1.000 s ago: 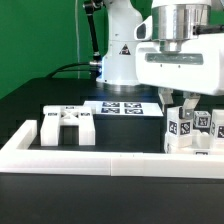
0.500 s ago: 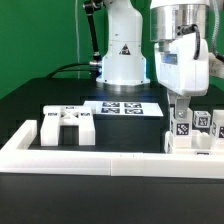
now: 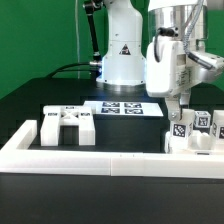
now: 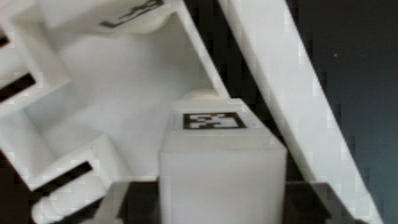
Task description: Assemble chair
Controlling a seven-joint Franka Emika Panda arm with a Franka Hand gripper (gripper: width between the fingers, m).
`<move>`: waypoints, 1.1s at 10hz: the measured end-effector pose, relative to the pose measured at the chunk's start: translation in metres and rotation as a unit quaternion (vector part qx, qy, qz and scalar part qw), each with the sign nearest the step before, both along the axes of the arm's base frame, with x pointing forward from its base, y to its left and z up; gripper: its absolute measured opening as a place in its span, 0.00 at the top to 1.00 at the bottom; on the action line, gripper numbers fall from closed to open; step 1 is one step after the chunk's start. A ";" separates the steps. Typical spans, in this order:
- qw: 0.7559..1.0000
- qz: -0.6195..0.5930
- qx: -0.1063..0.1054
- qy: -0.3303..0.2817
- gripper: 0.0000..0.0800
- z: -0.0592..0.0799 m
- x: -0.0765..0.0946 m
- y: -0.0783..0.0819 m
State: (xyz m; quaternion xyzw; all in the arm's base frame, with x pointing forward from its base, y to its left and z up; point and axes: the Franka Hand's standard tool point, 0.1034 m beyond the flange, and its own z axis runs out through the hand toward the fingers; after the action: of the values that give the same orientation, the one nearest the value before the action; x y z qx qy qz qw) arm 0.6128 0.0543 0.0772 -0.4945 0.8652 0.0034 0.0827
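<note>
Gripping a tagged white post [image 3: 178,130] from above, the gripper [image 3: 181,115] has its jaws closed on the post's upper end, at about 3 o'clock in the exterior view. The post is upright just behind the border wall [image 3: 100,158]; whether it touches the table [image 3: 25,105] cannot be told. More tagged posts [image 3: 206,124] stand just beside it, toward 3 o'clock. A bracket-like chair piece [image 3: 67,125] sits at 9 o'clock, well apart, and the marker board [image 3: 125,108] lies between them, farther back. In the wrist view the post's tag faces the camera
</note>
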 end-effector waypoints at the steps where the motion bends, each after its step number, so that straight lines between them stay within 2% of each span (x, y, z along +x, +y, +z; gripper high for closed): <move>1: 1.000 -0.016 0.003 0.001 0.64 0.000 0.000 0.000; 4: 0.997 -0.071 0.018 0.003 0.64 0.000 0.000 -0.001; 7: 0.998 -0.059 0.016 0.002 0.63 -0.001 0.000 -0.001; 9: 1.000 0.027 0.003 -0.005 0.24 -0.001 0.000 -0.005; 11: 0.995 0.101 -0.010 -0.014 0.20 -0.002 0.001 -0.005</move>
State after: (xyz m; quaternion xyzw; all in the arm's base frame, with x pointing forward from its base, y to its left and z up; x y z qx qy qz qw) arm 0.6140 0.0494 0.0757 -0.5803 0.8095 -0.0041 0.0892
